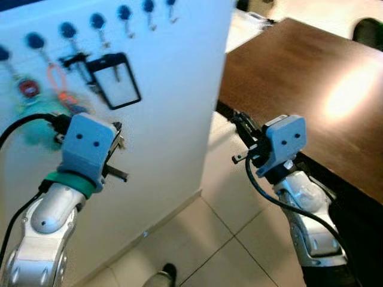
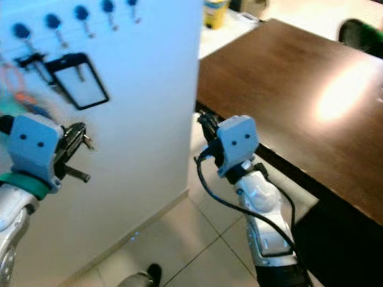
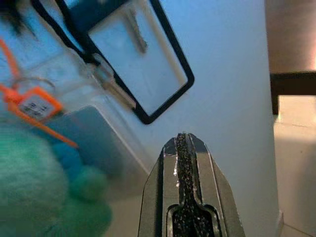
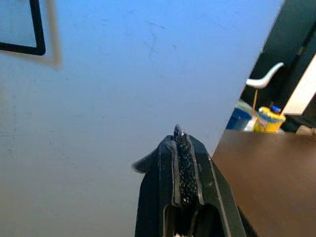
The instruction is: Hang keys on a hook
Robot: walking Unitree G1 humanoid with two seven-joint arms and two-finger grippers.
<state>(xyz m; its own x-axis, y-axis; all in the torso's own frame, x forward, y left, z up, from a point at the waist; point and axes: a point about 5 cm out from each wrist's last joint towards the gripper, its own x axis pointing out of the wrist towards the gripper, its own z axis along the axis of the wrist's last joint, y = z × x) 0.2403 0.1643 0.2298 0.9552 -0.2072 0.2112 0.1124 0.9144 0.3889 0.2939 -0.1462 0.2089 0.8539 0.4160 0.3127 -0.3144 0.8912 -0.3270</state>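
Left gripper (image 3: 186, 148) pinched shut, a key held, keys (image 3: 114, 90) on hook just ahead; your reversing could snag the badge holder (image 3: 140, 66).

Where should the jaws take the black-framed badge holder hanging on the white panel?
Probably the badge holder's lower black frame edge, coming straight at the white panel from the front: it hangs flat and tilted from its strap, and that lower corner stands free of the keys beside it.

white panel (image 1: 173, 101): smooth, matt | table (image 1: 311, 78): dark wood, glossy | floor (image 1: 209, 251): glazed tile | plush toy (image 3: 34, 182): fuzzy cloth | left gripper (image 3: 183, 143): rough-textured black pads
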